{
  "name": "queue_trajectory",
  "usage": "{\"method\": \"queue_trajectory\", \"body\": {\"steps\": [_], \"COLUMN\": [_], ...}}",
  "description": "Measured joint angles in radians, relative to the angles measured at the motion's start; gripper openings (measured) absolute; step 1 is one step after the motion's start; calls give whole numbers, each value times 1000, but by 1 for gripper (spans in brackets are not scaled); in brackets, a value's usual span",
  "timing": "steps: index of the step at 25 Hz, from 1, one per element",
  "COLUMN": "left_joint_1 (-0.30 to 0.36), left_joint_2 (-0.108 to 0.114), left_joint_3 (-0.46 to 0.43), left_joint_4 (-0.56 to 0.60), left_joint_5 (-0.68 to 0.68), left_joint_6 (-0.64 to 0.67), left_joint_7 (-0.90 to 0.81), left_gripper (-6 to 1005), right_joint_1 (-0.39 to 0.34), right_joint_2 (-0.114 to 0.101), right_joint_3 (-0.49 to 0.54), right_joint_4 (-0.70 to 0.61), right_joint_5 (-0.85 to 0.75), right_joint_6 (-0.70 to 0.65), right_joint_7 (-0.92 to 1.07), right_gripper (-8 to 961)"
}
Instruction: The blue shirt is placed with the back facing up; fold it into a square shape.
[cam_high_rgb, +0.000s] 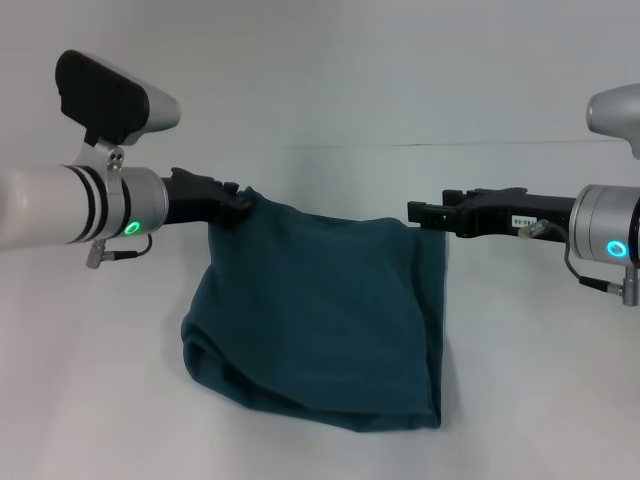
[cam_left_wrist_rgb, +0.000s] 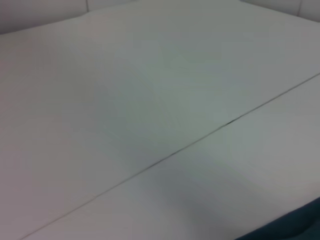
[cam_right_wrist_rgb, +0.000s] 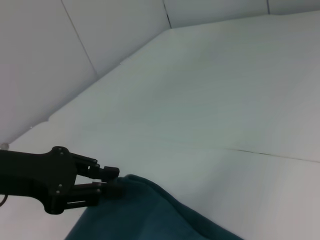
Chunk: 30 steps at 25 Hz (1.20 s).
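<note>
We see the dark teal-blue soft cotton shirt (cam_high_rgb: 320, 310) held up between our two arms, hanging as a doubled sheet over the white bench (cam_high_rgb: 520, 400). Its upper edge runs roughly level from one arm to the other, sagging slightly in the middle. The lower part bunches in soft folds, fuller toward our left side, and appears to rest on the bench surface, though we cannot tell for certain.

Our left end effector (cam_high_rgb: 238, 200) reaches in from the left and is clamped on the shirt's upper left corner; in the right wrist view the same black end effector (cam_right_wrist_rgb: 112, 182) shows its two fingers pinched onto the cloth edge (cam_right_wrist_rgb: 150, 210).

Our right end effector (cam_high_rgb: 415, 213) comes in from the right and meets the shirt's upper right corner, where the fabric hangs straight down from its tip. It seems to grip that corner, closed on the cloth.

The left wrist view shows only bare bench with a thin seam line, and a sliver of dark cloth (cam_left_wrist_rgb: 290, 230) at one corner.
</note>
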Motion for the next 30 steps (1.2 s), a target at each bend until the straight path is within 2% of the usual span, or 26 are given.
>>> {"method": "queue_trajectory", "body": {"steps": [7, 9, 12, 16, 17, 19, 21, 30], "left_joint_1": [45, 84, 126, 160, 177, 263, 282, 336], "left_joint_2": [-13, -16, -16, -16, -16, -17, -18, -22], "left_joint_3": [1, -2, -5, -8, -9, -22, -29, -74], "left_joint_4": [117, 199, 283, 337, 363, 450, 460, 457], "left_joint_5": [13, 4, -14, -42, -59, -173, -207, -279], "left_joint_6": [46, 111, 195, 269, 303, 412, 429, 519], "left_joint_7": [-8, -10, -3, 15, 28, 99, 117, 157], "left_gripper": [358, 397, 517, 658, 679, 720, 762, 752], "right_joint_1": [-2, -2, -2, -3, -3, -1, 0, 10], "right_joint_2": [0, 0, -4, -5, -6, -6, -6, 0], "right_joint_3": [-3, -3, 4, 28, 37, 53, 59, 2], "right_joint_4": [0, 0, -3, -11, -13, -15, -15, -3], "right_joint_5": [10, 10, 10, 9, 9, 9, 9, 8], "right_joint_6": [0, 1, -4, -42, -57, -97, -122, -174], "right_joint_7": [0, -2, -10, -26, -30, -39, -46, -51], "right_gripper": [643, 636, 627, 614, 611, 605, 598, 570]}}
